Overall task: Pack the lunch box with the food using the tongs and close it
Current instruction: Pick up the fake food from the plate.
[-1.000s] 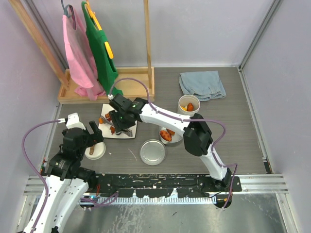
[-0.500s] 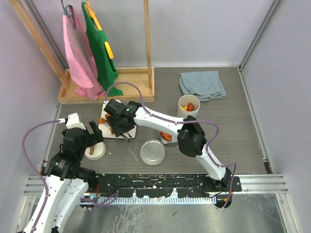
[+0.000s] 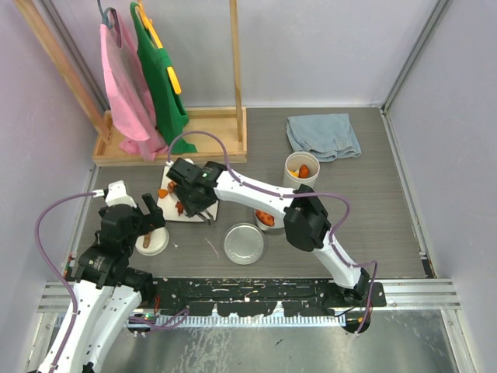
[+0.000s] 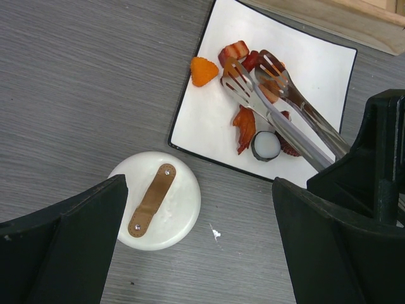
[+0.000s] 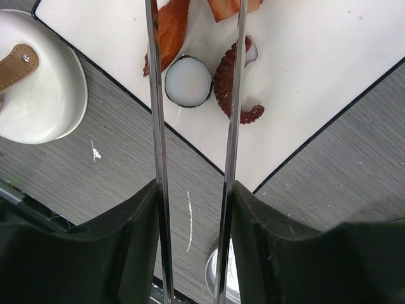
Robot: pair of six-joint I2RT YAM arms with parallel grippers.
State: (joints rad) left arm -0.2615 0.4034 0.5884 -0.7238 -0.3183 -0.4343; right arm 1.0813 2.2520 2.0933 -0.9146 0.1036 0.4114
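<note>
My right gripper (image 5: pixel 194 190) is shut on the tongs (image 5: pixel 156 126); it (image 3: pixel 192 194) hovers over the white square plate (image 3: pixel 172 211). The two slim arms of the tongs (image 4: pixel 291 120) straddle a black-and-white roll (image 5: pixel 188 81), with their tips at the red and orange food (image 4: pixel 235 52) farther up the plate. An orange piece (image 4: pixel 204 71) lies at the plate's edge. My left gripper (image 4: pixel 199 253) is open and empty, above the white lid with the brown handle (image 4: pixel 155 199). The white tub (image 3: pixel 301 167) and the steel tin (image 3: pixel 268 217) hold some food. The flat steel lid (image 3: pixel 244 243) lies on the table.
A wooden rack (image 3: pixel 203 138) with pink and green cloths stands behind the plate. A folded blue towel (image 3: pixel 323 136) lies at the back right. My right arm (image 3: pixel 256 196) stretches across the tin.
My right arm has swung a little to the left over the plate, and the tongs' arms have come slightly closer together. The left arm has not moved.
</note>
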